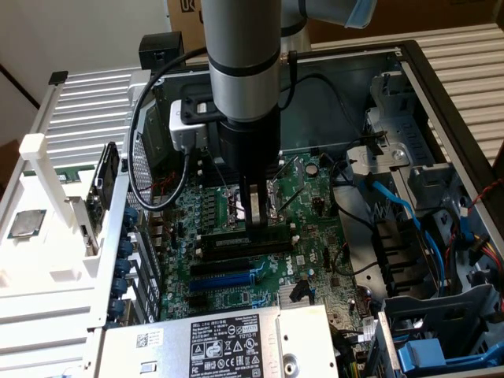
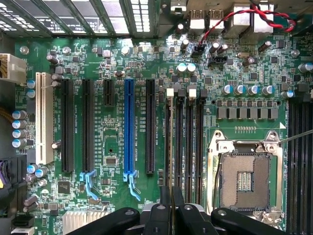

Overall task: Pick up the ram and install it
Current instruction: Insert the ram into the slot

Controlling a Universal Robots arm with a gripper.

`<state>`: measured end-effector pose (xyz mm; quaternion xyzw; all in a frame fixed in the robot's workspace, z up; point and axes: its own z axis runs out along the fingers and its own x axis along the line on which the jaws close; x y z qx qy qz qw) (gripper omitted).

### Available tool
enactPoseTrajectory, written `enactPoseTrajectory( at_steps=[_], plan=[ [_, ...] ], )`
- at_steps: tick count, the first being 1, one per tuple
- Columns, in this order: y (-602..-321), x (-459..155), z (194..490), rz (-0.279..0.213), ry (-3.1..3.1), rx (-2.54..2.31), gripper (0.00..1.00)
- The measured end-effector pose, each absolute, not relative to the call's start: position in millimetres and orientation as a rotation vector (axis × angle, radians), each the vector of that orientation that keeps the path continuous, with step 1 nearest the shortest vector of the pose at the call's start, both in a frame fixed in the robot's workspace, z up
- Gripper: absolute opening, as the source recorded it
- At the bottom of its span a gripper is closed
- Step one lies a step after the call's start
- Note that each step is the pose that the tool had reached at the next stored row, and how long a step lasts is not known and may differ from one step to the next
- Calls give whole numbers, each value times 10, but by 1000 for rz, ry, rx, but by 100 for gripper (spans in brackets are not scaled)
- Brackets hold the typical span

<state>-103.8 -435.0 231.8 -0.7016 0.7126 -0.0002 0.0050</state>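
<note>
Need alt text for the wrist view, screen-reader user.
The gripper, shut on the ram seen edge-on, hangs over the black memory slots of a green motherboard. An empty processor socket lies beside those slots; black and blue expansion slots lie on their other side.

The arm (image 1: 244, 71) reaches down into the open computer case (image 1: 409, 79). Its gripper (image 1: 253, 216), fingers pinched together, hangs just above the memory slots (image 1: 236, 246). Blue cables (image 1: 398, 209) lie off to the exterior view's right of it.
</note>
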Motion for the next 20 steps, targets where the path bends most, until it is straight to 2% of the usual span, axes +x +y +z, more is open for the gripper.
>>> enactPoseTrajectory(
  at_steps=[20],
  plan=[
    [-4352,-1030,2318,1,2227,-2203,13]
  ],
)
